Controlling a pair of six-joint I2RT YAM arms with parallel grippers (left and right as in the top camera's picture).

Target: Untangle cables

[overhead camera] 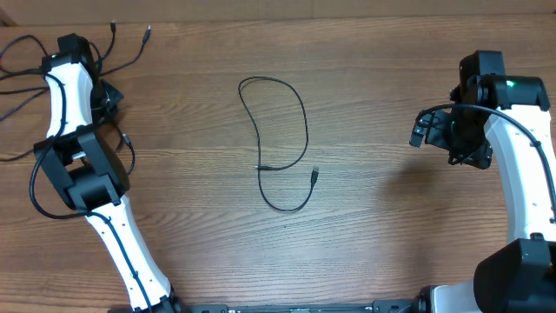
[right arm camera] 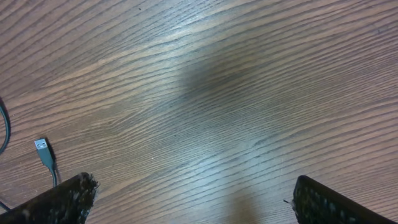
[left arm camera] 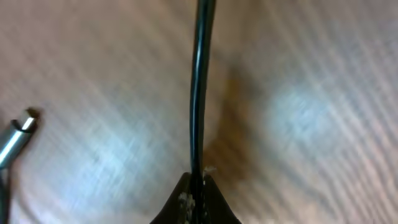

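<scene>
The left claw [left arm camera: 198, 185] is clamped on a thin black flexible cable [left arm camera: 198, 93] at the far left of the brown wooden surface [overhead camera: 391, 69], among crossed cords [overhead camera: 115, 36]. Pulling may drag the whole tangle along, or the cable may slip free. The right claw [right arm camera: 196, 205], spread wide and empty, pins nothing.

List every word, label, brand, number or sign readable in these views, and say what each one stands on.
No text can be read in any view.
The white arm shell: plain, no print visible.
The green light on the right arm: a lamp, not a sign.
The plug near the right hand: no legible marking.
The cable in the shut left hand: blurred, nothing to make out.
</scene>
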